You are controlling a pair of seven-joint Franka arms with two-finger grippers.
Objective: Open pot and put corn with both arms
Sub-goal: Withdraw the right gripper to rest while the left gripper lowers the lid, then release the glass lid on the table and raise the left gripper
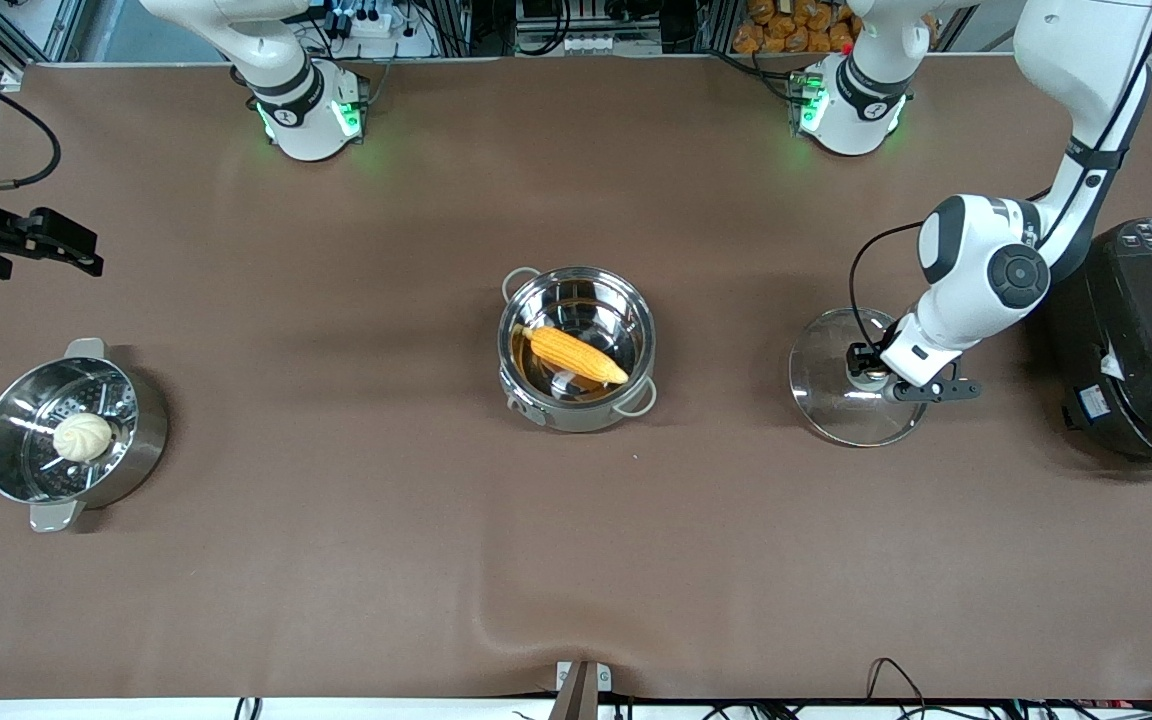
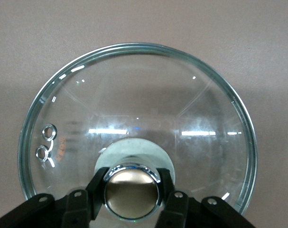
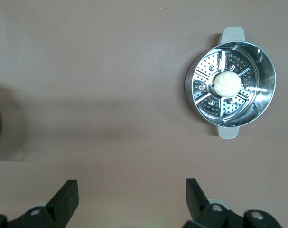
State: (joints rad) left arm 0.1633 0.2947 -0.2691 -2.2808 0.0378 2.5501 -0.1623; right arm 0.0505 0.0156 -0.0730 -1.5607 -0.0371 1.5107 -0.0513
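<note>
The steel pot (image 1: 576,414) stands open at the middle of the table. The yellow-orange corn (image 1: 576,355) lies inside it on the smooth bottom. The clear glass lid (image 1: 836,400) lies flat on the table beside the pot, toward the left arm's end. My left gripper (image 1: 871,376) is shut on the lid's coppery knob (image 2: 132,192); the left wrist view shows the lid (image 2: 134,95) below it, with a finger on each side of the knob. My right gripper (image 1: 71,250) is open and empty, up over the right arm's end of the table, its fingers (image 3: 68,192) wide apart.
A steel steamer pot (image 1: 141,440) with a white bun (image 1: 83,437) stands at the right arm's end, also in the right wrist view (image 3: 264,102). A big black rice cooker (image 1: 1146,340) stands at the left arm's end, close to the left arm.
</note>
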